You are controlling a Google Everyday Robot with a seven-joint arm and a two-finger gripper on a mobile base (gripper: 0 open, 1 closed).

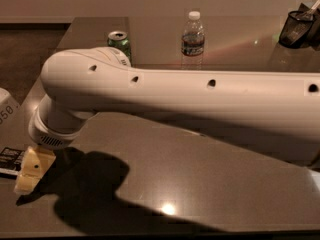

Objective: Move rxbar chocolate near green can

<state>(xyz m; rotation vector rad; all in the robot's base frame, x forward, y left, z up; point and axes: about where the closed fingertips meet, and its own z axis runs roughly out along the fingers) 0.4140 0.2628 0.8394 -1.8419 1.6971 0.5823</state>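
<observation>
The rxbar chocolate (10, 160) lies flat at the table's left edge; only its left part shows, black with a white patch. The rest is hidden behind my gripper (31, 173), whose pale yellow fingers hang over the bar's right end at the front left. The green can (119, 43) with its silver top stands upright at the back left, partly behind my white arm (200, 101), far from the bar.
A clear water bottle (193, 35) stands at the back centre. A black mesh holder (298, 27) sits at the back right. A white object with numbers (6, 109) is off the table's left edge. The dark table (210, 184) carries my arm's shadow at the front.
</observation>
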